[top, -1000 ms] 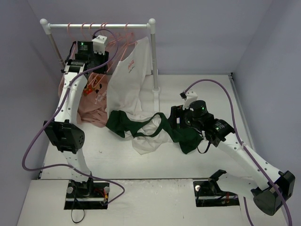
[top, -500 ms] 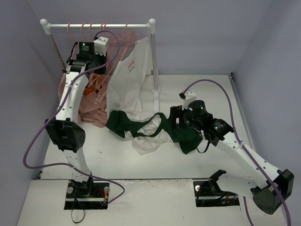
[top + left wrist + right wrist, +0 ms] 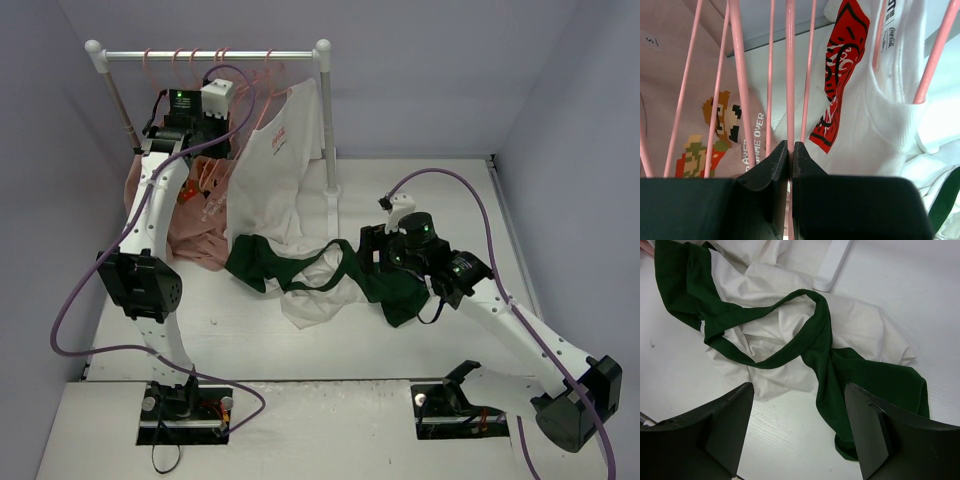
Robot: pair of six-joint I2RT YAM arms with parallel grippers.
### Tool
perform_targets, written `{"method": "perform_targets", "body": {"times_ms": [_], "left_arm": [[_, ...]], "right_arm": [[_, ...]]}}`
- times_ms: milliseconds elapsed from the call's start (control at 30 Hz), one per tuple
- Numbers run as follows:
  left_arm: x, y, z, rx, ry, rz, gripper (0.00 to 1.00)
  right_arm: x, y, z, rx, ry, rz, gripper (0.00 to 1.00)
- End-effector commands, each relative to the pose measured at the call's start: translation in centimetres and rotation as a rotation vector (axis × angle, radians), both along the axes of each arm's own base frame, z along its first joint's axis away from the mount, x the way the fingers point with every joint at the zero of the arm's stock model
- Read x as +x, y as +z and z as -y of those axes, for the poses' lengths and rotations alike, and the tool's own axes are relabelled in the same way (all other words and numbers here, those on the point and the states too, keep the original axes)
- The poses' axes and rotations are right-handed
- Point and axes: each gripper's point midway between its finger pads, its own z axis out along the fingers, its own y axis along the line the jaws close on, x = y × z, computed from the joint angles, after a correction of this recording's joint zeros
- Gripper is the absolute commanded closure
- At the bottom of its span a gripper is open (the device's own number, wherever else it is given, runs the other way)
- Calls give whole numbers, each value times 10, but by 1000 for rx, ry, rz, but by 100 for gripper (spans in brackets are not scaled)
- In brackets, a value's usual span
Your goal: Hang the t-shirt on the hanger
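Left arm (image 3: 150,200) raised to the clothes rail (image 3: 210,54) at the back of the counter (image 3: 250,340). Over the preceding second the left pincer (image 3: 790,146) went from partly open to fully shut, and its jaws pinched one thin wire of the hanger (image 3: 790,75), which hung among several like pink hangers. Judged from this, the hanger had just been secured and could next be lifted off the rail; the garment itself had not yet been dressed onto it. The right pincer (image 3: 797,392) stood wide open and empty, poised well above the t-shirt (image 3: 785,335), which lay crumpled on the counter near the rack's right post, its green collar forming an open loop and one green sleeve trailing toward the right arm.

Setting: plain lilac walls (image 3: 420,80) enclosed a white counter on three sides. A white shirt with red print (image 3: 275,170) hung from the rail, its hem draping onto the counter; a salmon-pink shirt (image 3: 190,225) hung beside it, to the left.
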Motion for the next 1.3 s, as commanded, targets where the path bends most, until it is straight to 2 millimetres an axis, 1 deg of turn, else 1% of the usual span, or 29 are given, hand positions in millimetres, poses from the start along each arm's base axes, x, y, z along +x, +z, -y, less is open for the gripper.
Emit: {"method": "perform_targets", "body": {"times_ms": [0,33,67,100,200,300,367,467,667,733,833,900,967,1033,1133,1233,1267], "left_arm": [[-9,84,3,-57,-18,226,100],[-11,87,3,-59,-17,233,100],[-17,100,3,-65,-15,274,100],[-19,111,3,-73,-16,316,100],[-30,141,2,-82,-13,414,100],[-38,158,2,-108,-5,453,100],[-42,163,3,-122,-4,460,100],[-49,165,5,-135,-13,455,100],[-57,155,1,-130,3,431,100],[-60,157,1,-132,4,437,100],[-71,170,-2,-129,7,466,100],[-82,180,-6,-119,15,487,100],[-86,181,-9,-110,27,483,100],[-101,189,-14,-103,45,501,100],[-118,194,-18,-97,57,501,100],[-142,212,-21,-99,54,535,100],[-147,216,-21,-101,51,541,100]], "right_arm": [[4,9,-7,17,23,33,30],[4,8,-7,17,23,33,30],[3,9,-7,18,23,35,30],[3,9,-7,18,23,35,30],[2,9,-7,20,23,35,30],[1,9,-8,24,23,35,30],[1,10,-8,25,23,35,30],[1,10,-8,25,22,37,30],[0,9,-8,24,20,35,30],[0,9,-9,22,24,35,30],[1,10,-11,23,28,33,30],[1,10,-12,22,30,34,30],[1,8,-12,19,30,31,30],[1,7,-12,18,26,27,30],[2,1,-12,6,11,16,30],[6,-4,-10,-14,-16,14,30],[7,-5,-9,-16,-25,12,30]]}}
